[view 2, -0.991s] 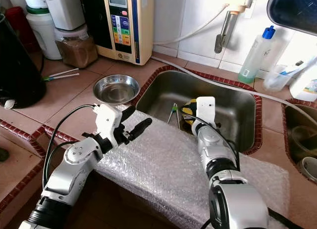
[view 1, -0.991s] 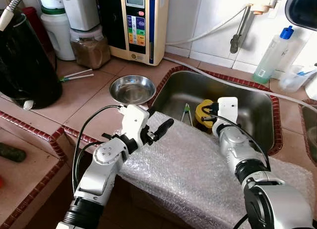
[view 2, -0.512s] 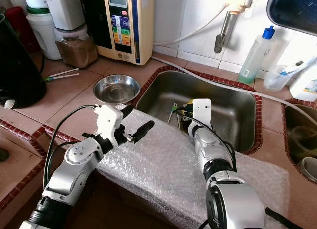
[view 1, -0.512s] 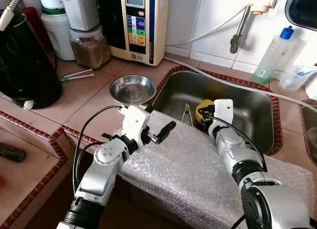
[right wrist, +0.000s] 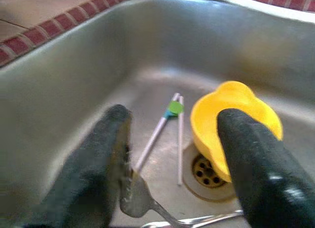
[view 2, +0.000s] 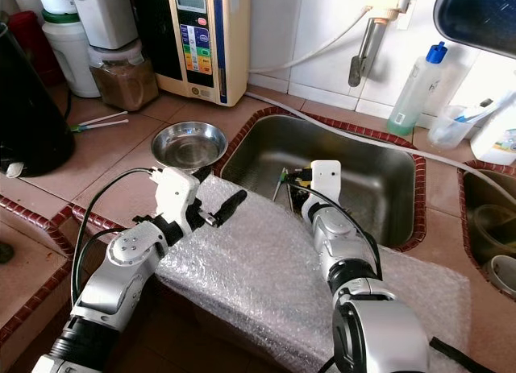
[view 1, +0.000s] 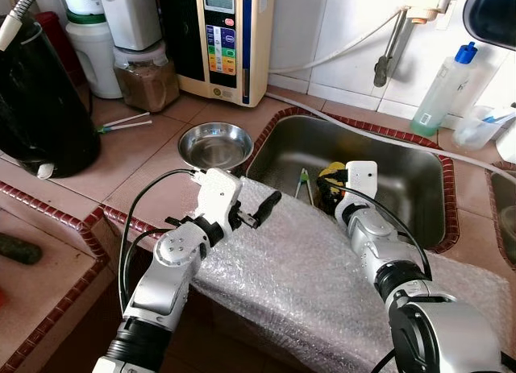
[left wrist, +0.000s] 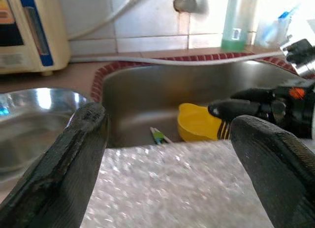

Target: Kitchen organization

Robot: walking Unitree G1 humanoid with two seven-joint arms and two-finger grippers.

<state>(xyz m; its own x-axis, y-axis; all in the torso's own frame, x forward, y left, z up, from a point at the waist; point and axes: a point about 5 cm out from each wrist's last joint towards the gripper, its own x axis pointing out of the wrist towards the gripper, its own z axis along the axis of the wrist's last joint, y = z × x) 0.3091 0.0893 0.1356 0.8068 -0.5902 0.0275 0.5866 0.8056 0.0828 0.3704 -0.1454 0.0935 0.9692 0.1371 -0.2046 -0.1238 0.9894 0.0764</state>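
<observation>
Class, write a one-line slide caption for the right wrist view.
Open right gripper poised above the steel sink, over a yellow bowl, chopsticks and a fork.

Inside the sink [view 1: 419,180] I had decent room on the side nearest the counter, where bare steel floor ran beside the chopsticks [right wrist: 165,127]. The yellow bowl [right wrist: 231,124] sat over the drain and crowded my right gripper [right wrist: 172,154], and a fork [right wrist: 142,201] lay right under its spread fingers. The bubble wrap [view 1: 322,276] covered the front ledge. My left gripper [view 1: 260,212] hovered over it with the steel bowl [view 1: 215,145] just beyond it on the counter.
</observation>
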